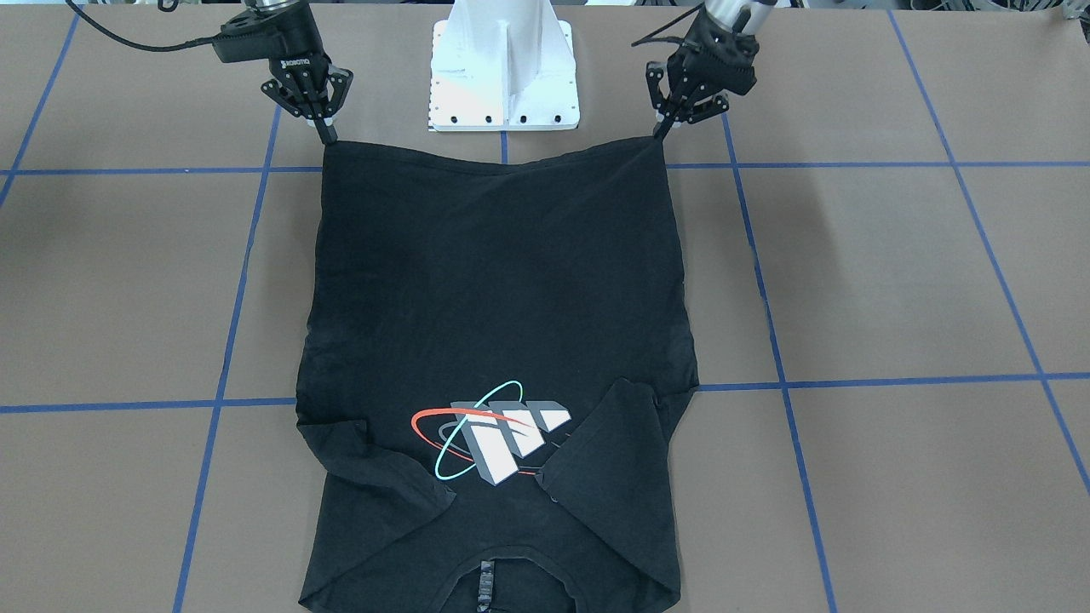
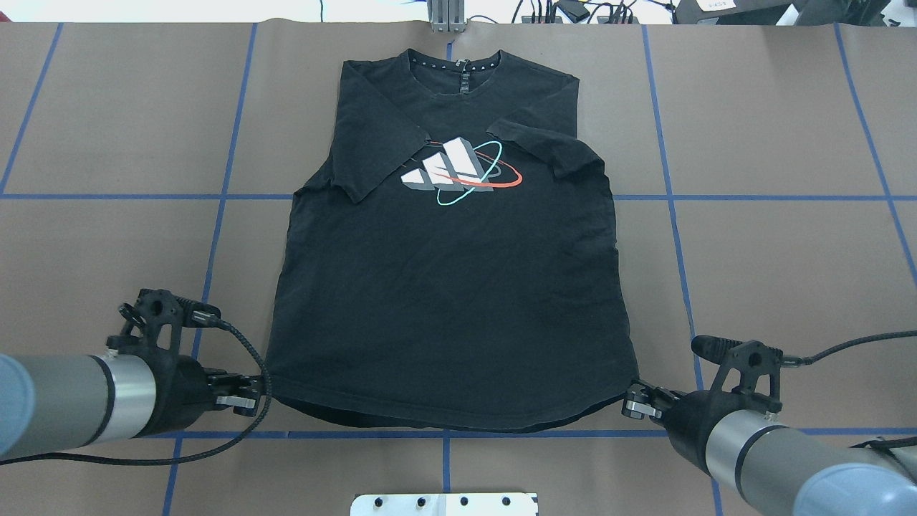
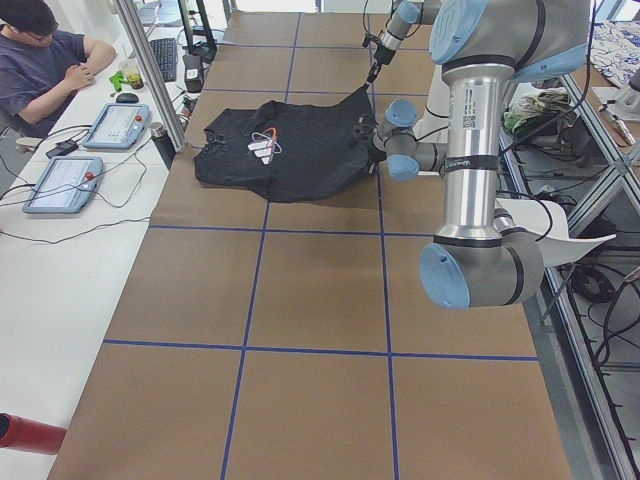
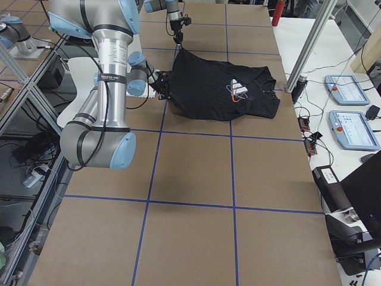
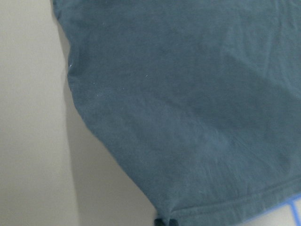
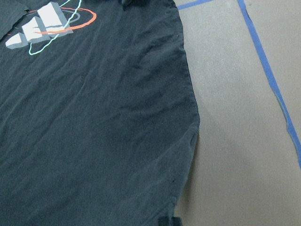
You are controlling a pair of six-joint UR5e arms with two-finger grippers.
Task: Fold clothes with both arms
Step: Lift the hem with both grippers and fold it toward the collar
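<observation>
Closest to both wrist cameras is the hem of the black T-shirt (image 1: pixel 502 281), filling much of each frame. The left wrist view shows plain cloth, washed to blue-grey, while the right wrist view also catches the logo (image 6: pixel 44 21).

The T-shirt lies face up in the middle of the surface (image 1: pixel 894 272), hem toward the robot and collar (image 2: pixel 458 64) at the far edge. Both sleeves (image 1: pixel 375 464) are folded inward over the chest, overlapping the edges of the logo.

The left claw (image 1: pixel 662 129) is clenched on one hem corner and the right claw (image 1: pixel 326 132) on the other, with the hem stretched between them. The front and side views show those corners raised off the surface. From overhead they read as flat.

A white pedestal (image 1: pixel 502 77) stands between the arms. The exterior left view alone shows a person (image 3: pixel 40 60) seated at a side bench.
</observation>
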